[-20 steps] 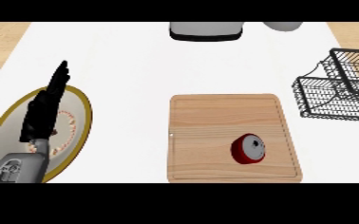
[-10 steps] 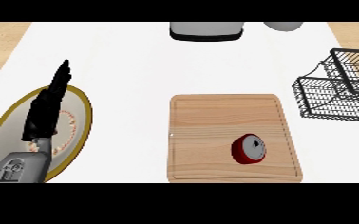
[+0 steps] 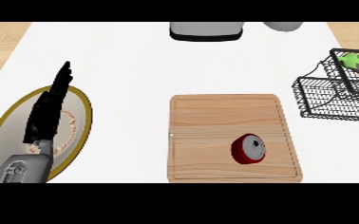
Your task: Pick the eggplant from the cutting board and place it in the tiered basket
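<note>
Head view: the black wire tiered basket (image 3: 319, 97), cut off at the counter's (image 3: 126, 61) right edge, holds something green (image 3: 348, 60) in its upper tier. A can (image 3: 249, 148), a dark-red round shape with a grey cap, lies near the front right corner of the wooden cutting board (image 3: 210, 123), well apart from the basket. The left hand (image 3: 45, 116), fingers straight and holding nothing, rests over the gold-rimmed plate (image 3: 82, 123) at the left edge and hides part of a pinkish ring on it, while a grey appliance (image 3: 207, 31) and a grey rounded object (image 3: 284, 26) are cropped at the far edge.
</note>
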